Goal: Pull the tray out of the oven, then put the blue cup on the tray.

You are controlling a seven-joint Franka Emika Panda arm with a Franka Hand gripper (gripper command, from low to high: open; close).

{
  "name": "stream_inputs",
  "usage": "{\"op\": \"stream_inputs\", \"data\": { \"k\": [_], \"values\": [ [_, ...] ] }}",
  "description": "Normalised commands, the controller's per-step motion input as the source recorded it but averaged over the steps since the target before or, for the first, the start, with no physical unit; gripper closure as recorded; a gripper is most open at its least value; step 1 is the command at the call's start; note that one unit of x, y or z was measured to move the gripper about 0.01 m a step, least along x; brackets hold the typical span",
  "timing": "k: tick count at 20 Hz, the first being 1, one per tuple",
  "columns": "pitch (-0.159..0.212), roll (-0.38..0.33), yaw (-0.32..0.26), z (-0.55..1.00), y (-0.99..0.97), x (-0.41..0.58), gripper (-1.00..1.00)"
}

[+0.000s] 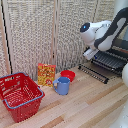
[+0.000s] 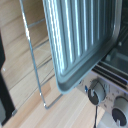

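The blue cup (image 1: pixel 62 85) stands upright on the wooden table, handle toward the exterior view's left, well away from the arm. The oven (image 1: pixel 121 50) sits at the exterior view's right edge, mostly hidden by the arm. The dark barred tray (image 1: pixel 110 60) sticks out of its front, above the striped door flap (image 1: pixel 93 73). In the wrist view the ribbed tray (image 2: pixel 82 40) fills the frame above the oven's knobs (image 2: pixel 97 92), with a thin wire frame (image 2: pixel 35 60) beside it. My gripper (image 1: pixel 90 53) hangs at the tray's far left end. Its fingers are too blurred to read.
A red basket (image 1: pixel 20 95) stands at the exterior view's lower left. A yellow and red box (image 1: pixel 46 74) and a low red bowl (image 1: pixel 68 75) sit just behind the cup. A woven screen (image 1: pixel 45 30) closes off the back.
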Motion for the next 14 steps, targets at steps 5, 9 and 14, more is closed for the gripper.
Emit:
{"op": "stream_inputs", "data": {
  "k": [5, 9, 14],
  "values": [
    [-0.001, 0.260, -0.141, 0.32, 0.24, 0.069, -1.00],
    [0.000, 0.305, -0.153, 0.20, 0.33, 0.016, -1.00],
    [0.028, 0.319, -0.132, 0.16, 0.34, 0.000, -1.00]
  ]
}}
